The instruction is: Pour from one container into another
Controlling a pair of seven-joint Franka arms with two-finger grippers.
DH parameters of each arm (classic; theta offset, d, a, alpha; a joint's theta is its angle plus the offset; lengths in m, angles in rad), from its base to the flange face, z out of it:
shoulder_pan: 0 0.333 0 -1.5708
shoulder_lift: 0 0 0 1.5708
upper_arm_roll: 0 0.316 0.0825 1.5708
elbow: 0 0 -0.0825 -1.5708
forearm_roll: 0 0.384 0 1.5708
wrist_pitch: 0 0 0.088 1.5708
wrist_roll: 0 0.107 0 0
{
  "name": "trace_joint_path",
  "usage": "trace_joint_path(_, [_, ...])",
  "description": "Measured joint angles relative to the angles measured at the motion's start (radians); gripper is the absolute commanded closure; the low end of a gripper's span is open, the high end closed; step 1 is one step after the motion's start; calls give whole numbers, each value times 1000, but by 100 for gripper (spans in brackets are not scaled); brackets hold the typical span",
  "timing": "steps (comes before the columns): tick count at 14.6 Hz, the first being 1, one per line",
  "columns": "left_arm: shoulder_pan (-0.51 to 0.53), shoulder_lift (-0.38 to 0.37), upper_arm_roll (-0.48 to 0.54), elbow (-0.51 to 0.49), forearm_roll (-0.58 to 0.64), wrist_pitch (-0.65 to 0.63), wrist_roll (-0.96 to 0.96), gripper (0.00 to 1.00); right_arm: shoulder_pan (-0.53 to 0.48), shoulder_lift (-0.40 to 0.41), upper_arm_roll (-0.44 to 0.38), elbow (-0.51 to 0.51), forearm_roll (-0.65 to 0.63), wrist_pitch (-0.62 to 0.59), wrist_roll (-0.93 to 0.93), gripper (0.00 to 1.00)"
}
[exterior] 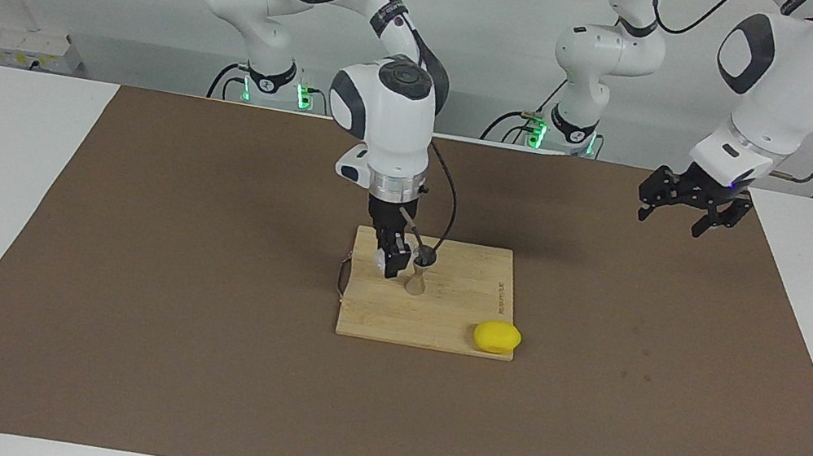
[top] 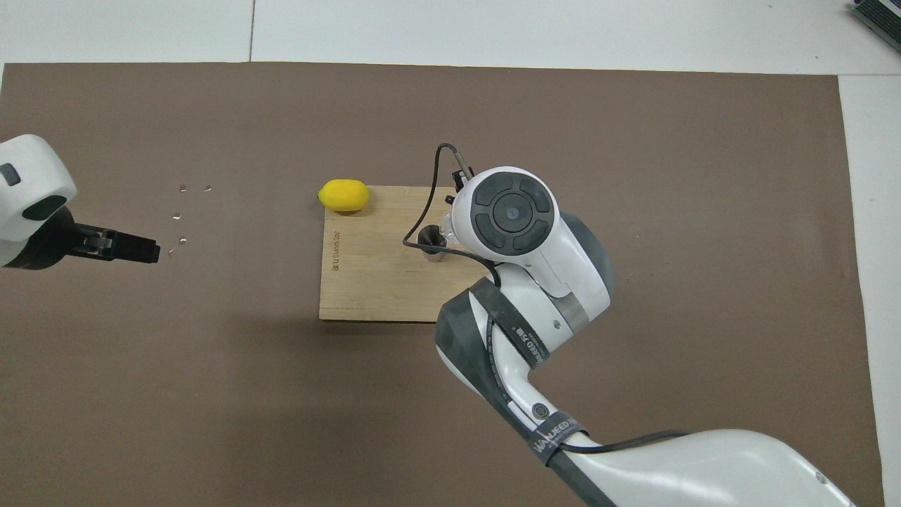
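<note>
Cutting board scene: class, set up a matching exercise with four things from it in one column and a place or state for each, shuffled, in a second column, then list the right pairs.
Things
1. lemon
2. jigger
3. glass tumbler
4. left gripper

Places or states
A. held in the right gripper beside the jigger's rim
B. in the air over the brown mat, toward the left arm's end, holding nothing
C. upright on the cutting board
D. on a board corner farther from the robots

Pairs: 1-D, 2-C, 3-A, 4-B
</note>
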Motion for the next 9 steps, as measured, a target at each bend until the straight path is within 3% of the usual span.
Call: trace_joint_path(9, [-54, 46, 48, 25, 1, 37, -26, 0, 26, 6, 1, 0, -53, 0, 0, 100])
